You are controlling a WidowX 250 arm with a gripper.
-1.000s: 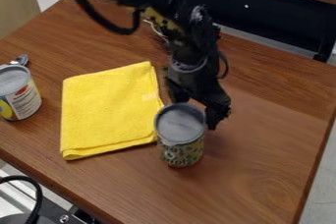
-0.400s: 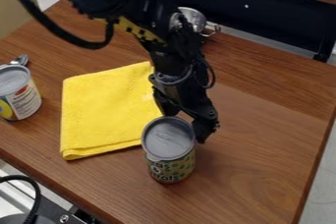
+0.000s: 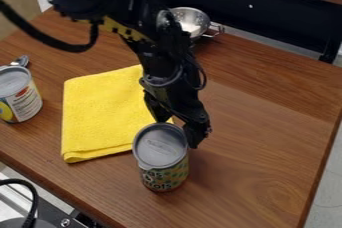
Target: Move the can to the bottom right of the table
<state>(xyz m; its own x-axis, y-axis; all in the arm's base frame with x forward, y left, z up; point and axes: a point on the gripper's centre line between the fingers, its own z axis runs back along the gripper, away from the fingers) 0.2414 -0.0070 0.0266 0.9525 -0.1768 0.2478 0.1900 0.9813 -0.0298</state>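
My gripper [image 3: 177,128] hangs over the lower middle of the table [image 3: 267,172], its fingers on either side of the upper back of a can [image 3: 163,172] with a green patterned label and grey lid. It is shut on that can, which stands upright just beyond the lower right corner of the yellow cloth. How far the can is off the table, if at all, I cannot tell.
A yellow folded cloth [image 3: 103,114] lies left of the gripper. Another can [image 3: 20,97] stands at the left edge beside a spoon [image 3: 21,61]. A metal strainer [image 3: 190,21] sits at the back. The table's right edge runs down the far right.
The gripper and the green can have moved together down and to the left, toward the table's front edge. More of the metal strainer shows behind the arm.
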